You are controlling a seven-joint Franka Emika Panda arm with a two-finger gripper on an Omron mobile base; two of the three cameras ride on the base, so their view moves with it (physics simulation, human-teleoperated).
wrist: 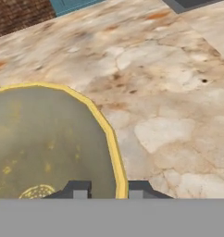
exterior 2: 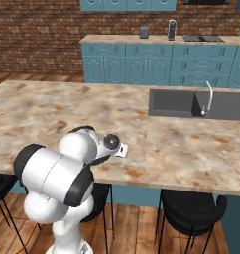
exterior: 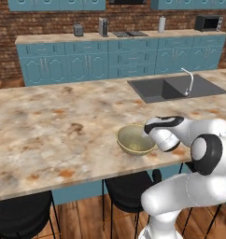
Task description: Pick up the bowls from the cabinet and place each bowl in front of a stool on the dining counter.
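Observation:
A tan-yellow bowl (exterior: 136, 139) rests upright on the marbled dining counter (exterior: 63, 126) near its front edge. A black stool (exterior: 129, 186) stands just below that spot. My gripper (exterior: 150, 135) is at the bowl's right rim. In the hand view the bowl (wrist: 44, 139) lies at the left, and my gripper (wrist: 107, 190) straddles its yellow rim with one fingertip (wrist: 77, 190) inside and the other outside, still open around it. Blue cabinets are in view behind.
A dark inset sink (exterior: 175, 88) with a faucet (exterior: 189, 81) lies in the counter to the right of the bowl. Another stool (exterior: 21, 214) stands at the left, and one (exterior 2: 191, 208) under the sink end. The wall counter (exterior: 119, 37) with appliances runs behind.

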